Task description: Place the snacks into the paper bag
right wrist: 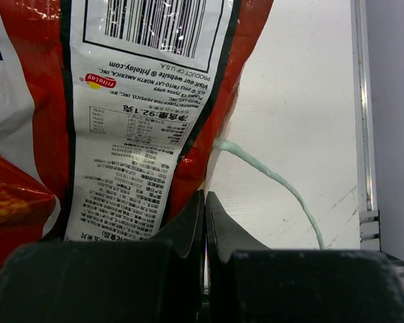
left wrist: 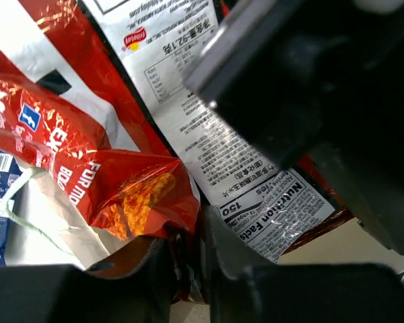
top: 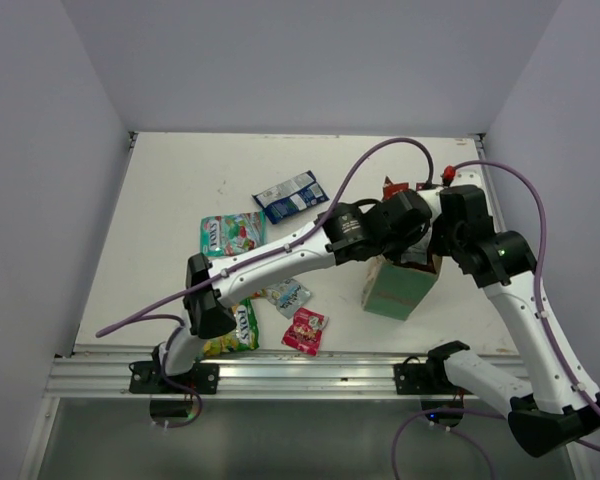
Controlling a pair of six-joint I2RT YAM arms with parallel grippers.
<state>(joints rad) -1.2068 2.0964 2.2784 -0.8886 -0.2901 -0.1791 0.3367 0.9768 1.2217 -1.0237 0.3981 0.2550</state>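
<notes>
The paper bag [top: 395, 290], tan with a green lower part, stands at the right of the table. Both arms meet over its mouth. My left gripper [top: 412, 235] [left wrist: 188, 235] is slightly open around the lower edge of a red foil snack packet [left wrist: 135, 188] with a white nutrition label. That red packet [right wrist: 27, 134] also fills the left of the right wrist view. My right gripper [right wrist: 205, 198] [top: 442, 240] is shut on the bag's thin pale rim, next to its string handle [right wrist: 276, 178]. Loose snacks lie on the table: blue [top: 290, 195], green [top: 230, 233], silvery [top: 287, 296].
A yellow-green packet [top: 235, 325] and a pink one [top: 305, 330] lie near the front rail [top: 280, 375]. A bit of red foil [top: 392, 188] shows behind the left arm. White walls close the table on three sides. Purple cables arc over both arms.
</notes>
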